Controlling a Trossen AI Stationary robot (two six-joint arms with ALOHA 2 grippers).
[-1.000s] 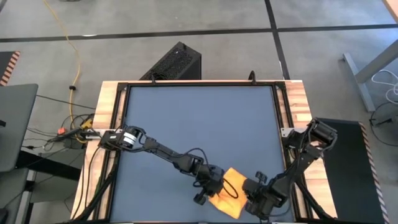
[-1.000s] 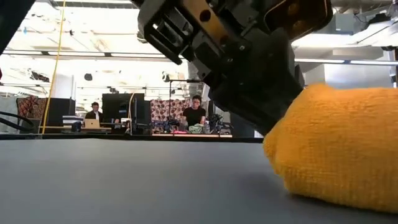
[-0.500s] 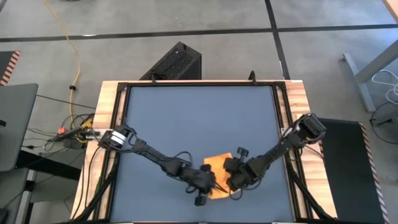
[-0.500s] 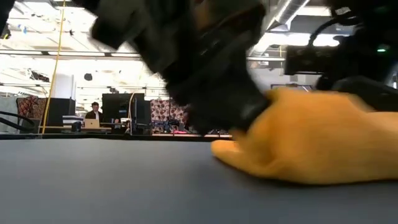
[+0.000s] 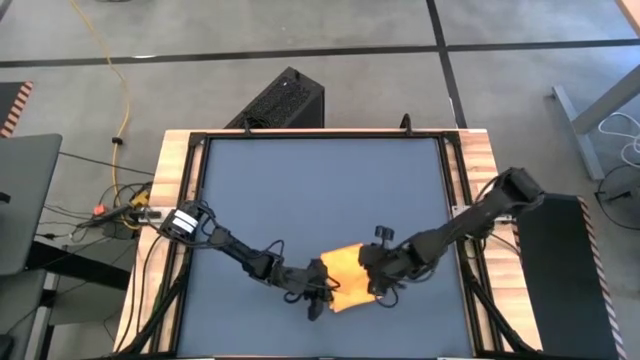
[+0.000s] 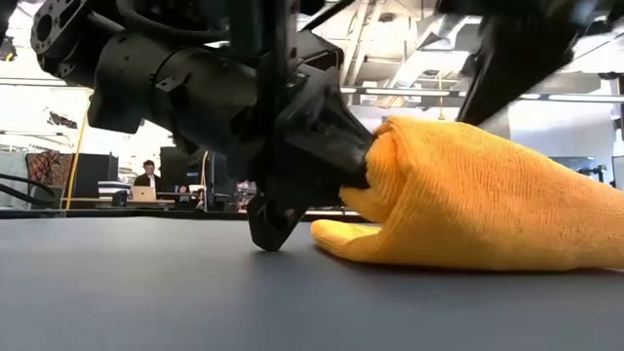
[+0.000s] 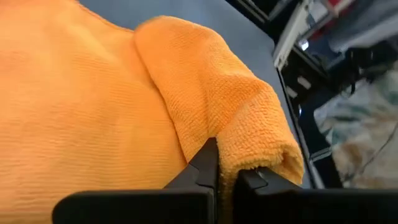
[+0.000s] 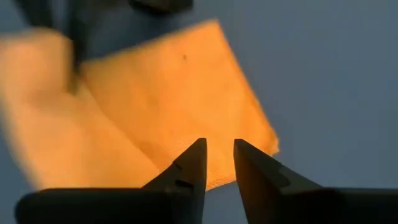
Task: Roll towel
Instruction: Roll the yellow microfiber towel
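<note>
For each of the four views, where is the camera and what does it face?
High: overhead, straight down on table, both arms.
Low: tabletop height, facing room; left gripper pinching towel.
Left wrist: on left arm, its shut fingers on towel fold.
Right wrist: above towel, its fingers apart.
All share the towel.

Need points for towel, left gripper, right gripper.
towel (image 6: 487, 200): low view, middle of the bunched cloth.
left gripper (image 7: 225, 167): left wrist view, between the tips pinching the rolled edge.
right gripper (image 8: 219, 163): right wrist view, gap between the tips.
</note>
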